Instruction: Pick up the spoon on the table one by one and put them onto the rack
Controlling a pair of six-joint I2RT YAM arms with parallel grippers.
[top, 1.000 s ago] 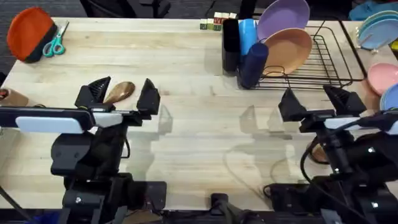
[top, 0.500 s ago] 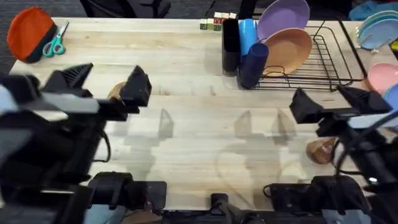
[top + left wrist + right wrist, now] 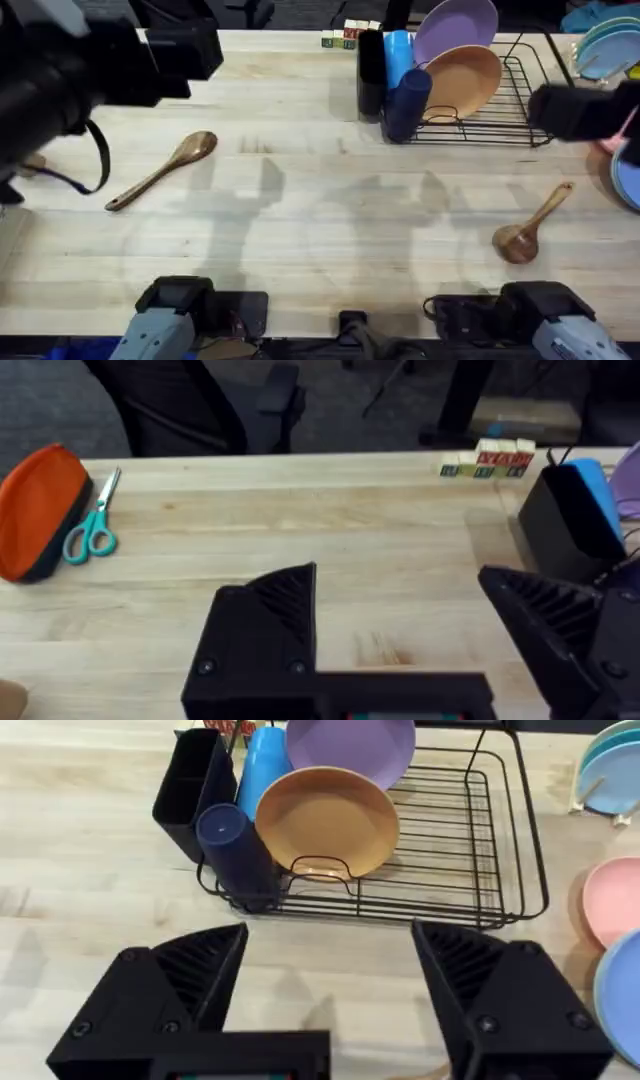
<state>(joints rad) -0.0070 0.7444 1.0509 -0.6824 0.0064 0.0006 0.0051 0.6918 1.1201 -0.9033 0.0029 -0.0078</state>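
Observation:
Two brown wooden spoons lie flat on the table (image 3: pixel 320 220). One spoon (image 3: pixel 165 170) is at the left, its bowl pointing toward the far side. The other spoon (image 3: pixel 530 225) is at the right, bowl toward the near edge. The black wire rack (image 3: pixel 495 105) stands at the far right, with a tall black utensil holder (image 3: pixel 190 790) at its left end. My left gripper (image 3: pixel 400 630) is open and holds nothing, high over the table's far left. My right gripper (image 3: pixel 330 990) is also open and holds nothing, raised just in front of the rack (image 3: pixel 450 850).
An orange plate (image 3: pixel 325 820), a purple plate (image 3: pixel 350 745), a light blue cup (image 3: pixel 265 770) and a dark blue cup (image 3: pixel 235 850) stand in the rack. Teal scissors (image 3: pixel 90 530) and an orange pouch (image 3: pixel 35 510) lie far left. Loose plates (image 3: pixel 610 900) sit right of the rack.
Both arms have risen toward the camera and swung outward, the left to the far left, the right to the right edge. Both spoons now lie uncovered. Both grippers stayed open.

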